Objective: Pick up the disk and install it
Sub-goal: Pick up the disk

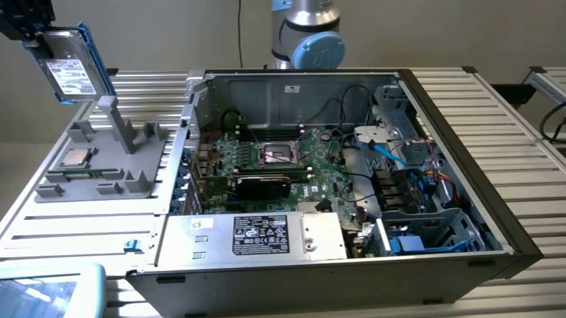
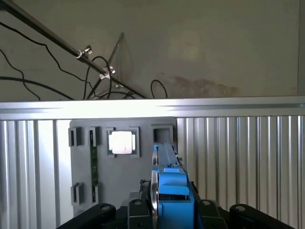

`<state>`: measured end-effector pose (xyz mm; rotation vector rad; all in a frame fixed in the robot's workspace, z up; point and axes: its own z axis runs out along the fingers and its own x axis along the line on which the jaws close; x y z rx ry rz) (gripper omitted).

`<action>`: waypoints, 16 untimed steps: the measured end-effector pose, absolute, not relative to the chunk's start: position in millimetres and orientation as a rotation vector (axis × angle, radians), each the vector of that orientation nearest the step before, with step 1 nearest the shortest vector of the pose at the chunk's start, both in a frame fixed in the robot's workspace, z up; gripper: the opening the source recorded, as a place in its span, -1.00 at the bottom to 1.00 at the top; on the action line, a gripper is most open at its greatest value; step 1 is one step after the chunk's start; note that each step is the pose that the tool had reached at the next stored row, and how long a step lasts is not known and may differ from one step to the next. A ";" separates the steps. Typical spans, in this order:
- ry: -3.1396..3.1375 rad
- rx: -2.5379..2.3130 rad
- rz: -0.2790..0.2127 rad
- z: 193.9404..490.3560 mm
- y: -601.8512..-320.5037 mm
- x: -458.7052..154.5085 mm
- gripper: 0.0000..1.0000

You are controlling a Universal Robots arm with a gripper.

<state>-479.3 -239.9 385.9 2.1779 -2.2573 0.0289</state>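
While the disk (image 1: pixel 71 69) is hanging high at the exterior view's left, up above the grey parts fixture (image 1: pixel 106 162), the black fingers (image 1: pixel 24 28) are clamping it by its upper end, so it is being held clear of everything below. Its white label is facing the camera and its blue carrier is framing the long edges. In the wrist view the disk (image 2: pixel 170 191) is showing edge-on, with the fingers (image 2: pixel 206 209) sitting on either side of the blue carrier. Beneath, the fixture is lying on the slatted aluminium tabletop (image 1: pixel 79 225), and a square CPU chip (image 1: pixel 73 158) is resting in one of its pockets, near an upright grey post (image 1: pixel 119 122). Further toward the exterior view's right, the open computer case (image 1: pixel 256 93) is lying on its side, exposing the motherboard (image 1: pixel 309 142), with the silver power-supply box (image 1: pixel 256 235) sitting along its near edge. At the case's near right corner, a metal drive cage (image 1: pixel 442 228) is standing with a blue part (image 1: pixel 407 244) inside it, well apart from the disk.
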 end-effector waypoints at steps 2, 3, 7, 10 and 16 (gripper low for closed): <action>-2.261 2.181 0.023 388.6 -240.0 -476.6 -0.25; -2.262 2.183 0.021 390.0 -240.1 -475.3 -0.25; -2.269 2.190 0.007 396.5 -240.7 -469.2 -0.25; -2.275 2.195 -0.005 401.7 -241.5 -464.7 -0.25; -2.280 2.200 -0.016 412.5 -242.6 -454.8 -0.25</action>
